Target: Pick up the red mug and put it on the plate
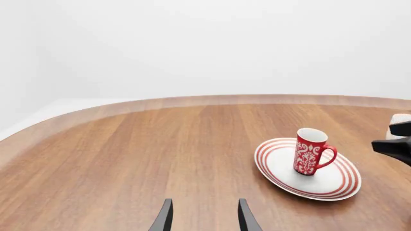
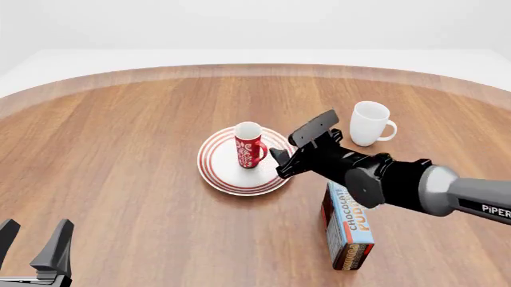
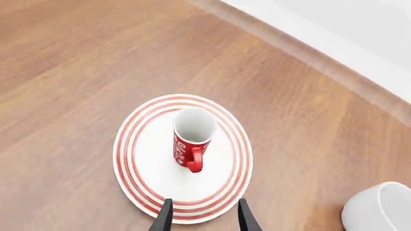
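The red mug (image 2: 249, 146) with its white floral pattern stands upright in the middle of the plate (image 2: 214, 170), handle turned toward my right gripper (image 2: 297, 146). That gripper hovers open just beyond the plate's right rim, apart from the mug and holding nothing. In the right wrist view the red mug (image 3: 191, 139) and the plate (image 3: 144, 163) lie ahead of the open right gripper (image 3: 204, 214). My left gripper (image 2: 33, 239) is open and empty at the near left corner, far from the mug. The left wrist view shows the red mug (image 1: 310, 151) on the plate (image 1: 334, 185) beyond the open left gripper (image 1: 204, 214).
A plain white mug (image 2: 369, 122) stands to the right of the plate, behind my right arm. A chocolate pudding box (image 2: 347, 227) stands under the right arm, nearer the front. The wooden table's far edge (image 2: 255, 69) runs straight behind.
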Available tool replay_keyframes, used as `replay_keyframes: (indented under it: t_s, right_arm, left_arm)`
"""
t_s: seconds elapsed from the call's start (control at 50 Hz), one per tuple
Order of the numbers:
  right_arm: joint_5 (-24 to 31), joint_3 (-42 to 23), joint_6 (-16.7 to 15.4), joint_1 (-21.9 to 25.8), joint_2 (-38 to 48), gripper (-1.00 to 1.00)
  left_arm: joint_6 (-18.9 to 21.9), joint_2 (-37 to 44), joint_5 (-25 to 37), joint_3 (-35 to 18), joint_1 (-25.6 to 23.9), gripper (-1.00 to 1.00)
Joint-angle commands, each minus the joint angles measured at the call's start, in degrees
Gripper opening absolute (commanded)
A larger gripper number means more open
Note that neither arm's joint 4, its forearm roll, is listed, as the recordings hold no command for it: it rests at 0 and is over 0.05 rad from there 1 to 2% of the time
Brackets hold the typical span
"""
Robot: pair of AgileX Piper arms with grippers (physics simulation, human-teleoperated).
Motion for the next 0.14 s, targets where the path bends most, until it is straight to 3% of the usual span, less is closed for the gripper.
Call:
replay_keyframes:
  t_s: [0.02, 0.14]
  right_arm:
    - [2.0, 3.2, -0.3, -0.1, -6.9, 1.0]
    - [4.0, 3.8, -0.6, -0.2, -10.5, 1.0]
  left_arm:
    - [0.0, 0.0, 0.0, 0.0, 0.0, 1.0]
    - [0.0, 0.0, 0.0, 0.0, 0.0, 1.0]
